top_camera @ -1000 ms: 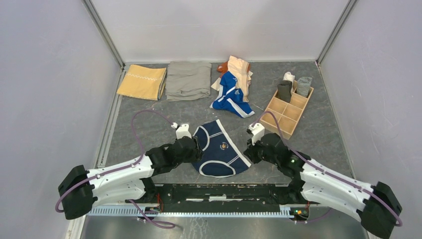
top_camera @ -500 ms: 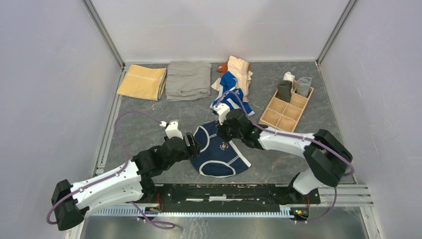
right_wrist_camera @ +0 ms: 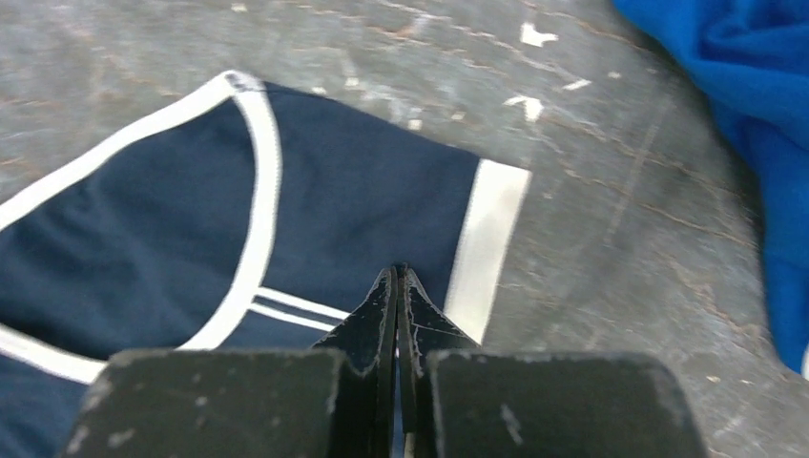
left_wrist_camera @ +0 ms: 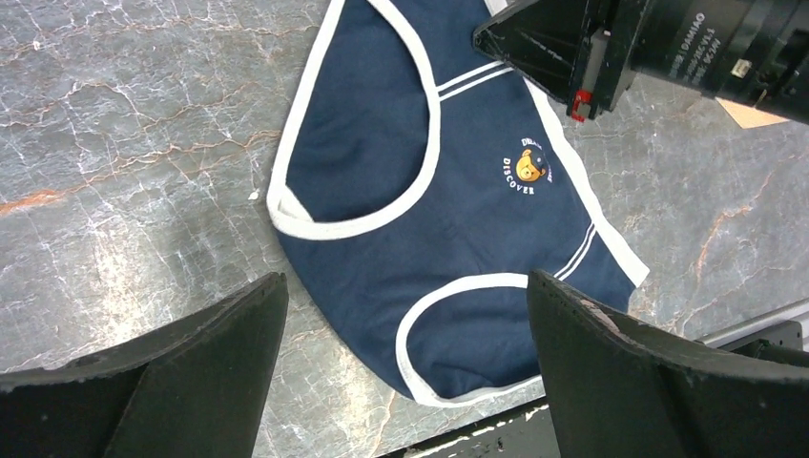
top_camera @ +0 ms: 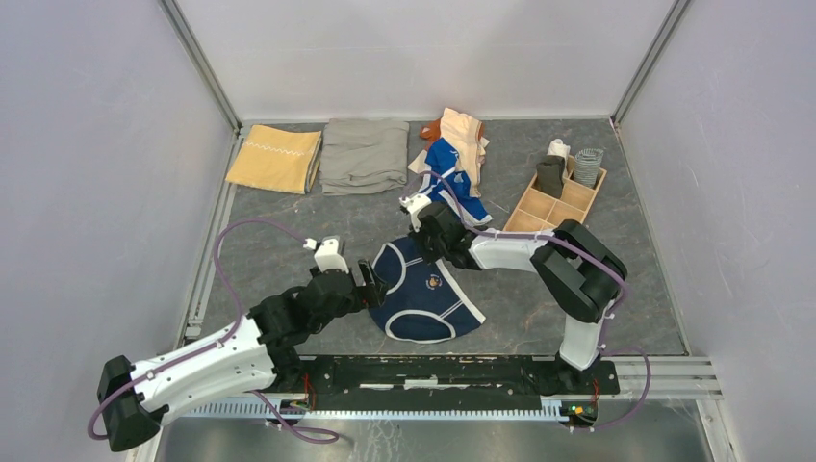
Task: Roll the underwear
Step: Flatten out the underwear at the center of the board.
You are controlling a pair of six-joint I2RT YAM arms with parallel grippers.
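Navy underwear with white trim and a small bear logo lies flat near the table's front edge, also shown in the left wrist view and the right wrist view. My left gripper hovers over its left side with the jaws wide open and nothing between them. My right gripper is shut, its tips down at the far corner just inside the white waistband. The fabric there looks flat; I cannot see any cloth pinched.
A heap of bright blue and peach pieces lies just behind the right gripper; its blue cloth shows close by. A wooden divided box with rolled items stands at the right. Mustard cloth and grey-khaki cloth lie at the back left.
The right arm swung from the near right, folding back onto the underwear's far corner, and its jaws closed. The left gripper opened wide and drew back slightly to the left.
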